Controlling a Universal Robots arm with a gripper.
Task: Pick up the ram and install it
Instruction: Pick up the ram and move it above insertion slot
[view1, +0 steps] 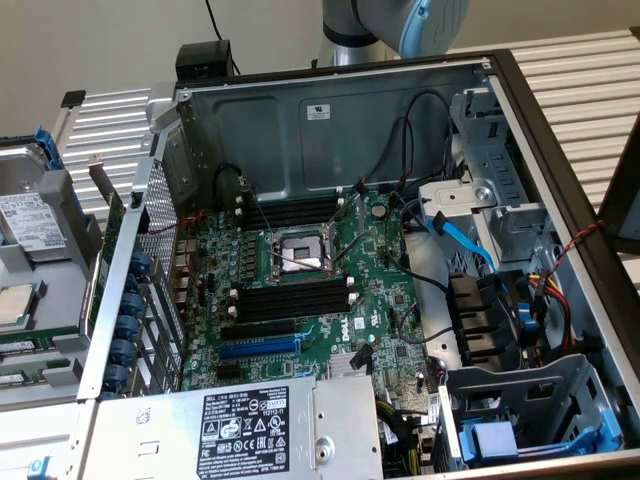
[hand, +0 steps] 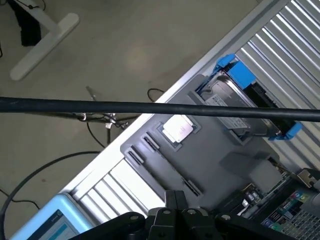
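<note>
Exterior view, left to right. A grey tray (view1: 62, 290) is being shown outside the case (view1: 330, 120), at the exterior view's left. A hard drive (view1: 28, 215) and a CPU (view1: 14, 303) are being carried in it. The ram (view1: 22, 347) is being read as the thin green strip standing on edge in the tray, just below the CPU at the frame edge. Its chips and label are too small to be made out. It is being kept well apart from the motherboard (view1: 385, 290).

The case is being shown open in the middle, board facing up. Black slots (view1: 290, 300) are being seen just beside the socket (view1: 298, 252). The blue slot (view1: 258, 348) is being seen between them and the power supply (view1: 250, 425). The arm (view1: 390, 25) is being seen above the case's far wall. A drive cage (view1: 520, 400) is being shown at the exterior view's right.

Wrist view. The gripper (hand: 176, 196) is being held closed, with its fingers (hand: 170, 201) pressed together. Nothing is being clamped and nothing is being touched. It is being held above the tray, clear of it, with the CPU and hard drive being seen beyond the fingertips. A black cable (hand: 150, 107) is being seen running straight across the frame.
</note>
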